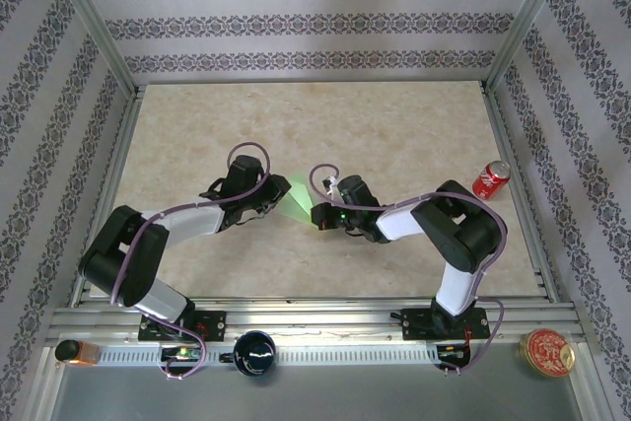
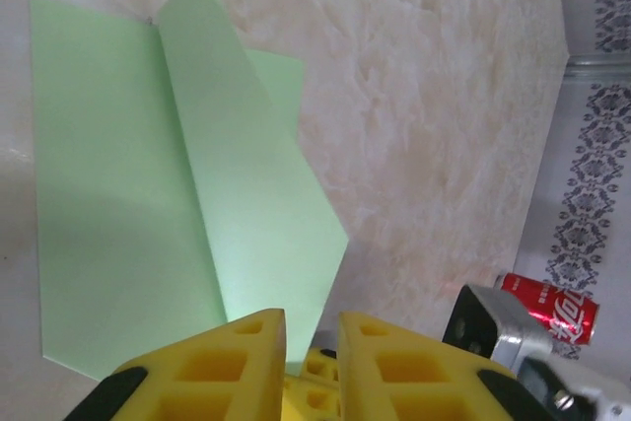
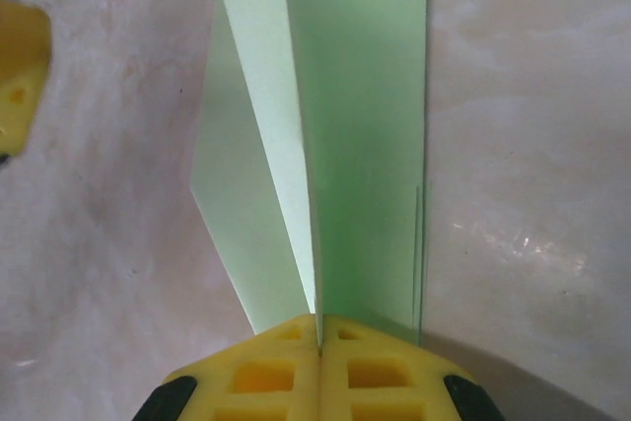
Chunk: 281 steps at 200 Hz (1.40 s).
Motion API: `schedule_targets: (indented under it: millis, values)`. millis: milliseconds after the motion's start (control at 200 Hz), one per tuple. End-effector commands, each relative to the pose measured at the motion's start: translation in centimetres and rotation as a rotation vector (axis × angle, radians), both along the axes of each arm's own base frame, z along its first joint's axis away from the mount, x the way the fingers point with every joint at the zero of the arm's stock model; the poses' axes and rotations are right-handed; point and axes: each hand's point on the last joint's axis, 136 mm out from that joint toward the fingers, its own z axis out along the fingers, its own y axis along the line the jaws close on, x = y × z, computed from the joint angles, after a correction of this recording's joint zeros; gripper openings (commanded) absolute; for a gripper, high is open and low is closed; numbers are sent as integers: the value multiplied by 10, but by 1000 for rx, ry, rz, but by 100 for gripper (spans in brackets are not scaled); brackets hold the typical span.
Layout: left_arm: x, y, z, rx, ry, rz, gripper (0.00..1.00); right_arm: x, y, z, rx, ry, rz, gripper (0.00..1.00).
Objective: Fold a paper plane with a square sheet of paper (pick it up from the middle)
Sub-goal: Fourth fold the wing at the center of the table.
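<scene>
Thin light-green sheet of paper [image 1: 293, 199] at the tabletop's [image 1: 394, 125] centre, partly folded, one flap raised. Right gripper [image 3: 318, 320] pinches its crease; left gripper [image 2: 313, 327] stands narrowly apart clear of the flap. Most folds seemingly remain.

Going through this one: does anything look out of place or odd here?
A red soda can stands upright near the right edge of the table, away from the work; nothing looks spilled. The green sheet of paper, half folded with one flap raised and pinched in the right fingers, suits the task.
</scene>
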Motion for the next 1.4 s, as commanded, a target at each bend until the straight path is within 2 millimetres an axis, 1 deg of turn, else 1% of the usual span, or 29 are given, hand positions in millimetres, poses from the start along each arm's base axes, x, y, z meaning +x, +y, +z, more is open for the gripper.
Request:
schedule_targets:
  millis: [0,180,360,400,455,590,794,889,1049,1209,1279,1399]
  values:
    - [5,-8,1,-23,-20,-59,19,-9,9,-1,61,126,22,2]
    - [7,-14,-5,-37,-18,-86,18,-8,6,-4,43,156,8,2]
    - [11,-18,-5,-52,-35,-96,16,-11,10,-2,71,203,13,3]
    - [12,-19,-5,-55,-36,-98,15,-12,11,-3,77,218,15,4]
    - [14,-20,-7,-57,-34,-99,8,-11,11,-4,77,238,8,4]
    - [15,-21,-15,-61,-22,-97,6,-11,8,-9,66,259,-18,4]
    - [17,-20,-20,-53,-13,-93,6,-11,2,-14,65,276,-61,4]
    - [17,-20,-21,-55,-11,-96,6,-11,0,-12,74,261,-69,4]
    - [10,-16,-30,-47,15,-85,6,-9,-2,-5,71,230,-83,4]
    - [5,-14,-39,-56,37,-74,4,-11,-4,-7,68,234,-97,4]
    - [5,-14,-38,-63,28,-71,4,-12,-4,-8,67,234,-103,4]
    - [8,-16,-29,-74,-6,-81,4,-13,-5,-10,63,240,-103,4]
